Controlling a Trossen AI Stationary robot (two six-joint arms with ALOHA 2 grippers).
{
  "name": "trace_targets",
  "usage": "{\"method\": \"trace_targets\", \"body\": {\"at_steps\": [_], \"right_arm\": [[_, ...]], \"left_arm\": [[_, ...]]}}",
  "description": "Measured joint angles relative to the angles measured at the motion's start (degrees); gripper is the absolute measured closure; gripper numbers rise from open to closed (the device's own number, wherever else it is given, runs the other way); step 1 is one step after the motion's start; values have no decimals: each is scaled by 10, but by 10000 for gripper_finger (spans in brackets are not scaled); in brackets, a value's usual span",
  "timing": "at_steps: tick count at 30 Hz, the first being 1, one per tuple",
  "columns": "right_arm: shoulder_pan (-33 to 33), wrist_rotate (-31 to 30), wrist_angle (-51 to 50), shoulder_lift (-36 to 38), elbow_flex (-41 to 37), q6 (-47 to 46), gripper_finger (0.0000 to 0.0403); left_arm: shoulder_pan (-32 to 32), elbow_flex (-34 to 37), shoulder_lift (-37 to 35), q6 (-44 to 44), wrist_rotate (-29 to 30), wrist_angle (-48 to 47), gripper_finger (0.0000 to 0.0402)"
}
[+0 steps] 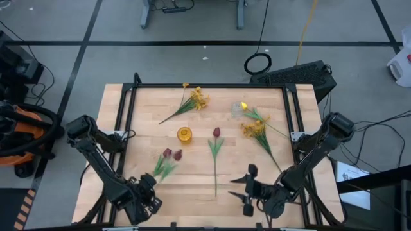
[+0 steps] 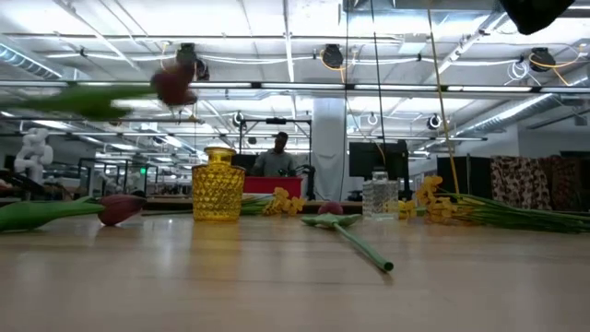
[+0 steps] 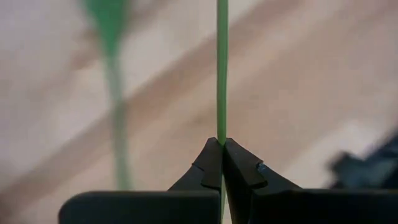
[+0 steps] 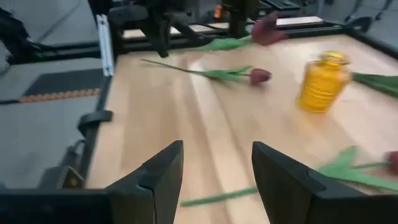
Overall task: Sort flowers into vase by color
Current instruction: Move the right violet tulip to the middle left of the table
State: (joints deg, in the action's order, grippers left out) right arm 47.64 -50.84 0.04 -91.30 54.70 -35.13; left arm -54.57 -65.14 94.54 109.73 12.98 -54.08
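A dark red tulip [image 1: 168,153] hangs above the table, its thin green stem [image 3: 221,68] pinched between the closed fingers of the left gripper [image 1: 149,186] at the near left corner. A second red tulip [image 1: 178,154] lies just beside it, left of the yellow vase [image 1: 185,135] standing mid-table. A third red tulip [image 1: 216,133] lies right of the vase, its stem running toward the near edge. The right gripper [image 1: 247,183] hovers near that stem's end, fingers partly open and holding nothing. Yellow sprays [image 1: 198,97] and a clear vase [image 1: 239,109] sit toward the far side.
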Motion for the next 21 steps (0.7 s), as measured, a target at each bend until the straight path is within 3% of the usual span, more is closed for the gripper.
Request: {"method": "trace_targets", "body": {"at_steps": [3, 12, 21], "right_arm": [[-1, -11, -55, 29, 0, -5, 220], [-6, -79, -129, 58, 0, -5, 220], [-35, -73, -166, 57, 0, -19, 220]], "left_arm": [[0, 5, 0, 10, -20, -44, 397], [2, 61, 0, 23, -25, -28, 395], [2, 97, 1, 87, -15, -16, 394]]}}
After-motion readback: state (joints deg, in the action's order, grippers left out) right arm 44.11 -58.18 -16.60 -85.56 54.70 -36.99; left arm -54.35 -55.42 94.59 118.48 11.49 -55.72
